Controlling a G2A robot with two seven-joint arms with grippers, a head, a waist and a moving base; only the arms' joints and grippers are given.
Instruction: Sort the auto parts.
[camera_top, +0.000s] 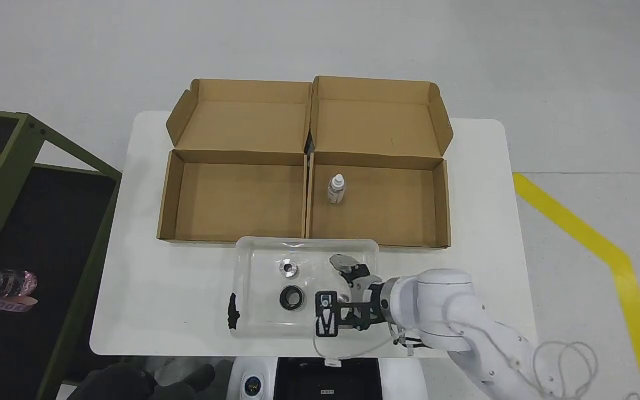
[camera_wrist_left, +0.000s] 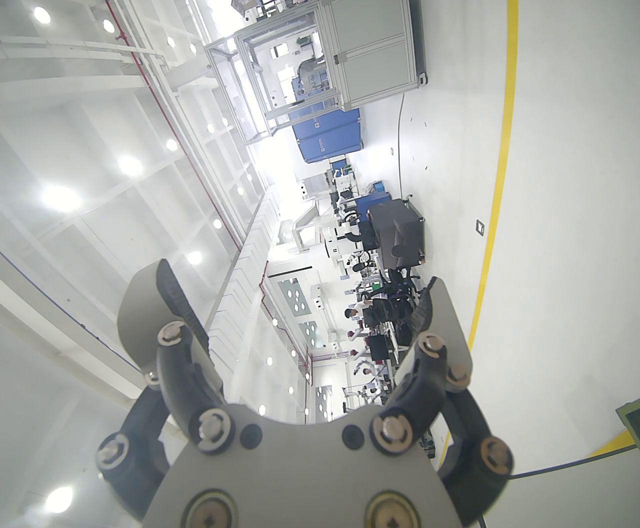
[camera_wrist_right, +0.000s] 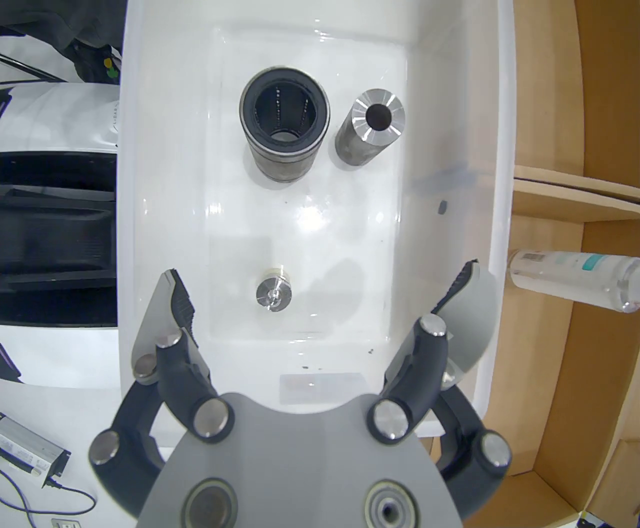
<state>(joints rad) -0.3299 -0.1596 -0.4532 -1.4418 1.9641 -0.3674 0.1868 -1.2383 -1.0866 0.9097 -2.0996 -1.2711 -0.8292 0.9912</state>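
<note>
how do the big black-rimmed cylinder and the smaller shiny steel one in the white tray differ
The linear bearing is wider than the steel bushing. The bearing has a dark rim and a wide bore with grooves inside. The bushing has a bright chamfered face and a narrow bore. Both stand upright, side by side in the white tray.

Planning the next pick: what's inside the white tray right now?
Three metal parts stand upright: a black-rimmed bearing sleeve, a steel bushing beside it, and a small silver fitting nearest the open right tool. The tool covers the tray's near end.
</note>
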